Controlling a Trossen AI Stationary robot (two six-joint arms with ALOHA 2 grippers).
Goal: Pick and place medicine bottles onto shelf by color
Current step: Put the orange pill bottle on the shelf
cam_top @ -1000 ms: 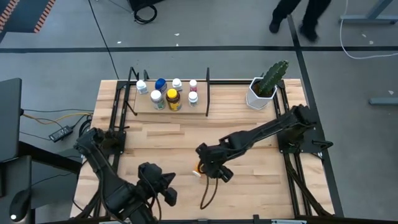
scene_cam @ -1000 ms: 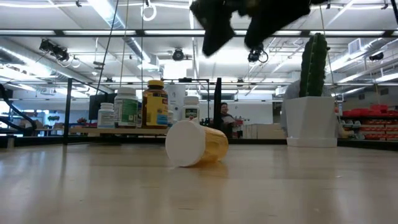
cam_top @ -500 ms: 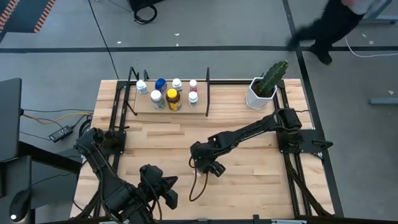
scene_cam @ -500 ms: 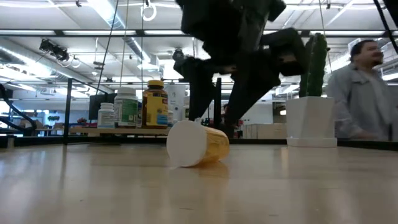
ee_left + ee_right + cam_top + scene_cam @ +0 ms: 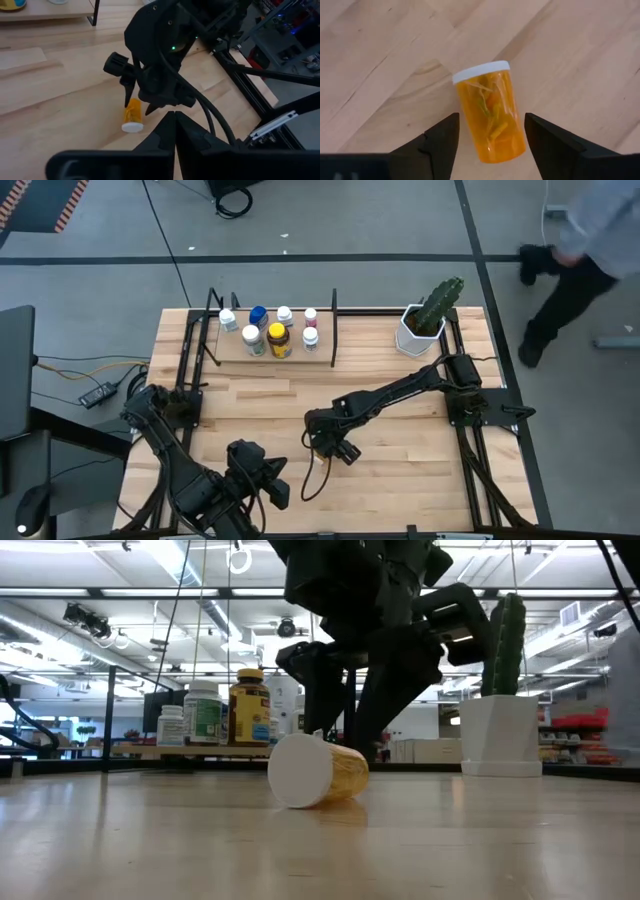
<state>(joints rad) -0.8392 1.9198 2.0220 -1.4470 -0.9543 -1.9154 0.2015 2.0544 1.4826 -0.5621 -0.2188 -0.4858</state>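
Observation:
A small orange bottle with a white cap lies on its side on the table, near the middle front; it also shows in the low view and the left wrist view. My right gripper is open right above it, one finger on either side of the bottle's body with a gap on both sides. In the high view my right gripper hides the bottle. The shelf at the far left holds several bottles standing upright. My left gripper waits shut near the front edge.
A white pot with a green cactus stands at the far right of the table. Black upright rods frame the shelf. A person walks on the floor beyond the table's far right corner. Bare wood lies between the shelf and the bottle.
My right gripper has gone toward the table's left edge and down, from well above the table to just over the lying orange bottle, so its open fingers now stand on either side of it. The bottle has stayed where it was. A person has walked past behind the table.

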